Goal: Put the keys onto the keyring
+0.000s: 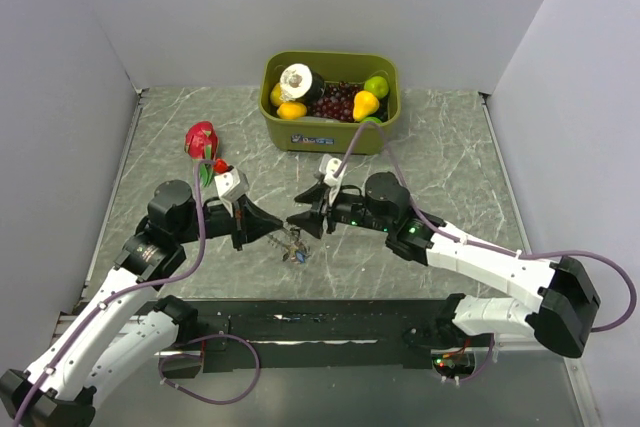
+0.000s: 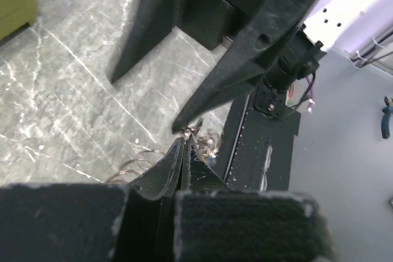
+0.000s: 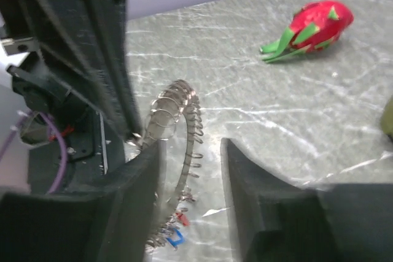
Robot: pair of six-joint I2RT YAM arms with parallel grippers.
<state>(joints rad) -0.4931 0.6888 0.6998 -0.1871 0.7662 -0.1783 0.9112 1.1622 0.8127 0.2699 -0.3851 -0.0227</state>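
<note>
A grey marbled surface (image 1: 455, 162) with two black robot arms meeting near its middle. The left hand (image 1: 272, 230) has its fingers pressed together, pinching the rim of the keyring (image 3: 195, 130), a thin coiled wire ring that stands upright on edge. The right hand (image 3: 190, 145) faces it from the opposite side with its fingers spread, and the ring rises in the gap between them; whether either finger touches the wire cannot be told. The keys (image 3: 177, 230), tiny with a red and a blue head showing, hang bunched at the bottom of the ring, well above the surface. Farther back sits an olive green bin (image 1: 330, 135) of fruit. A red dragon fruit (image 1: 200, 137) lies to its left, well apart from the ring.
</note>
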